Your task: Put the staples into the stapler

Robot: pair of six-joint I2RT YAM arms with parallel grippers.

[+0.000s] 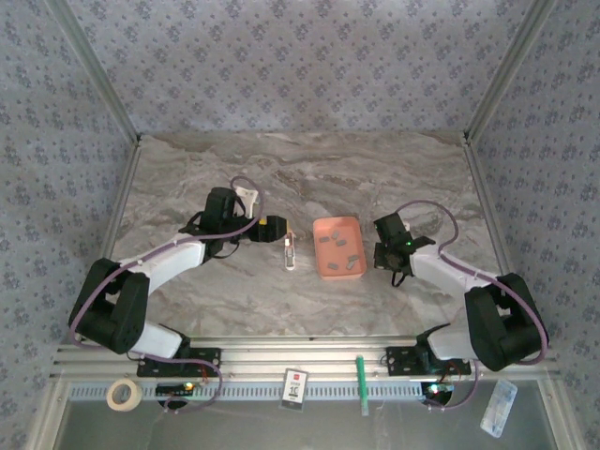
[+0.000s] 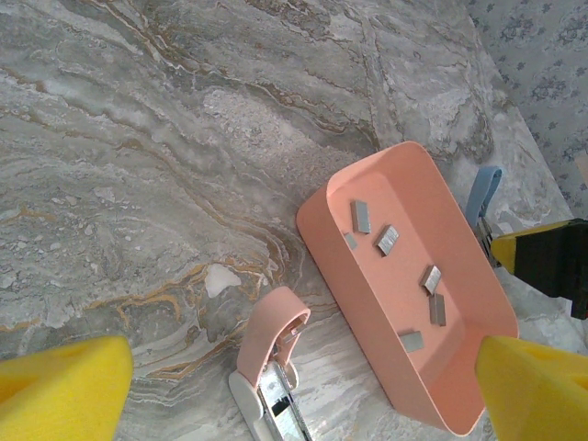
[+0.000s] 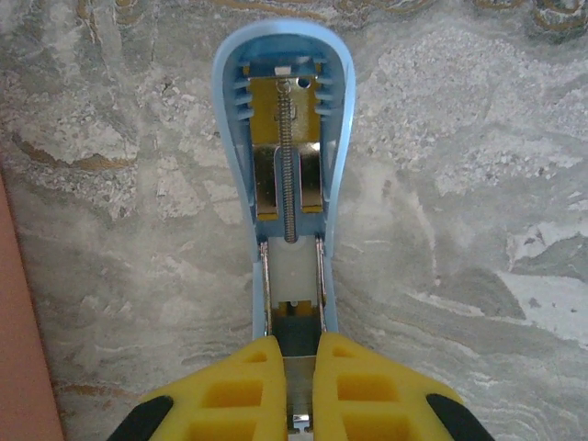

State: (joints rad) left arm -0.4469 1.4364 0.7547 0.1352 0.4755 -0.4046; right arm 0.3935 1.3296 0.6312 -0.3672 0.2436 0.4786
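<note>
The stapler [image 3: 285, 138] is a pale-blue mini one. Its shell is swung open, showing the spring and the silver rail. My right gripper [image 3: 299, 386] is shut on its rail end, just above the marble, to the right of the salmon-pink tray [image 1: 339, 220]. Its blue tip [image 2: 482, 191] shows behind the tray [image 2: 367, 312]. Several grey staples [image 2: 387, 240] lie loose inside the tray. My left gripper [image 2: 299, 400] stands open to the tray's left, its yellow fingers [image 2: 64, 390] wide apart and holding nothing.
A second mini stapler [image 2: 271, 363] [image 1: 290, 253], pink with a white base, lies open on the marble between the left fingers and beside the tray. A tape roll [image 1: 122, 394], a card [image 1: 296, 386] and a green pen [image 1: 360, 382] sit at the near rail.
</note>
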